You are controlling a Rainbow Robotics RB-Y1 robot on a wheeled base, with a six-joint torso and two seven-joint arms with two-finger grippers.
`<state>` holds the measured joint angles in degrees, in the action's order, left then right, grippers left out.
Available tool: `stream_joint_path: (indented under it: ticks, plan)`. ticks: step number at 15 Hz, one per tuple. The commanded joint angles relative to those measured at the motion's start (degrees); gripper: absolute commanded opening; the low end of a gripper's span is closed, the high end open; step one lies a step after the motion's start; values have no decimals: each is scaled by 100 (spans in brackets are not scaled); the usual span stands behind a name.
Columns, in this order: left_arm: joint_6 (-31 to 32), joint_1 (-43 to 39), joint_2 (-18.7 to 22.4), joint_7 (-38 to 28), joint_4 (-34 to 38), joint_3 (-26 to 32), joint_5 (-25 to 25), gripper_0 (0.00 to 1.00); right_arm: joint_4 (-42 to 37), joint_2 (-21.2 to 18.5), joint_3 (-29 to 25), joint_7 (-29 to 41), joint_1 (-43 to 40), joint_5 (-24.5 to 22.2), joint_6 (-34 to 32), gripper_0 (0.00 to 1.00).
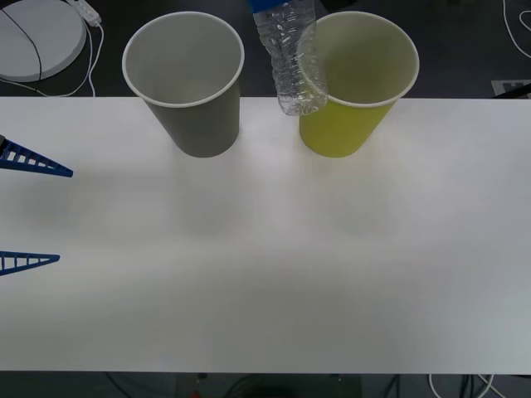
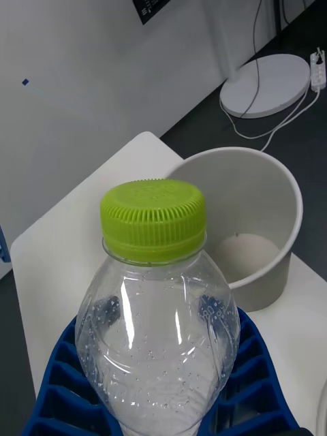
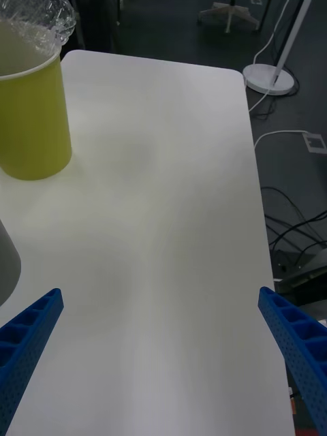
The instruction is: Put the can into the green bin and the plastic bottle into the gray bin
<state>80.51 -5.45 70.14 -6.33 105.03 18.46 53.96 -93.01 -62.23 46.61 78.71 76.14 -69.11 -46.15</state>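
The clear plastic bottle (image 1: 292,62) hangs in the air between the two cups, its base in front of the green bin's (image 1: 344,128) left rim. My right gripper (image 1: 259,5) is shut on its upper body at the top edge of the front view. In the right wrist view the blue fingers (image 2: 61,371) clasp the bottle (image 2: 160,320) below its lime-green cap (image 2: 153,218), with the gray bin (image 2: 266,204) beyond it. The gray bin (image 1: 195,124) stands upright at the left. My left gripper (image 1: 65,215) waits open at the table's left edge. The can is out of view.
The white table (image 1: 265,274) stretches bare in front of both cups. A round white lamp base (image 1: 37,37) with cables sits on the floor behind the table's left end. The left wrist view shows the green bin (image 3: 30,116) and the table's far edge (image 3: 248,136).
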Motion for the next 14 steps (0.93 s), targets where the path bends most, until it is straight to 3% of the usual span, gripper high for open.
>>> stream_joint_path:
  ticks: [1, 5, 10, 14]
  plan:
    - [0, 0, 0, 0, 0, 0, 0, 100, 512, 62, 630, 4, 745, 442, -26, 0]
    - [0, 0, 0, 0, 0, 0, 0, 100, 1171, 264, 1404, -5, 1580, 882, -26, 0]
    - [0, 0, 0, 0, 0, 0, 0, 100, 2234, 915, 1834, 4, 2186, 1005, -78, 0]
    - [0, 0, 0, 0, 0, 0, 0, 100, 3175, 1425, 2555, 4, 2863, 1339, -96, 0]
